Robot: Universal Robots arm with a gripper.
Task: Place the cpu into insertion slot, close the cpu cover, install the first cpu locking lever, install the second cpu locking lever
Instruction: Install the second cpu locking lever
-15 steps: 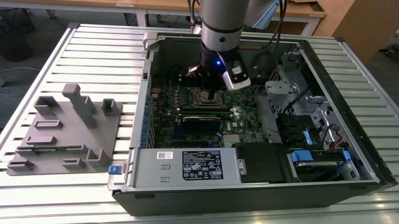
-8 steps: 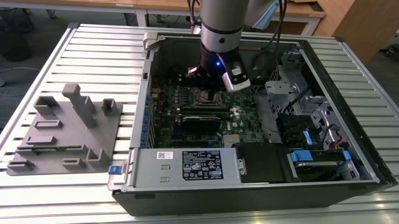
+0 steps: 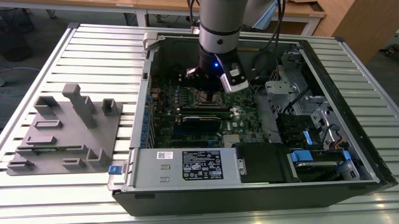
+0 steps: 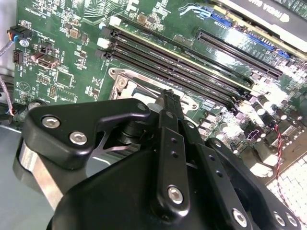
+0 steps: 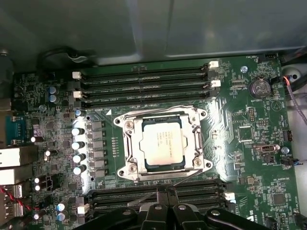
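The cpu (image 5: 162, 145), a square chip with a silvery top, lies flat in the insertion slot (image 5: 205, 166) on the green board. The cpu cover (image 5: 135, 125), a metal frame with a square window, lies down over the chip's edges. A thin lever rod (image 5: 192, 178) slants away from the socket side nearest my gripper. My gripper (image 5: 165, 190) hovers just off that side, its fingers (image 4: 168, 103) pressed together with nothing between them. In the exterior view the gripper (image 3: 210, 97) hangs low inside the open computer case, over the socket.
Long black memory slots (image 5: 144, 88) flank the socket on two sides, and a row of capacitors (image 5: 79, 143) on a third. Case walls (image 3: 140, 93), a drive cage (image 3: 299, 84) and a power supply (image 3: 187, 165) surround the board. A grey fixture block (image 3: 68, 126) sits at the exterior view's left.
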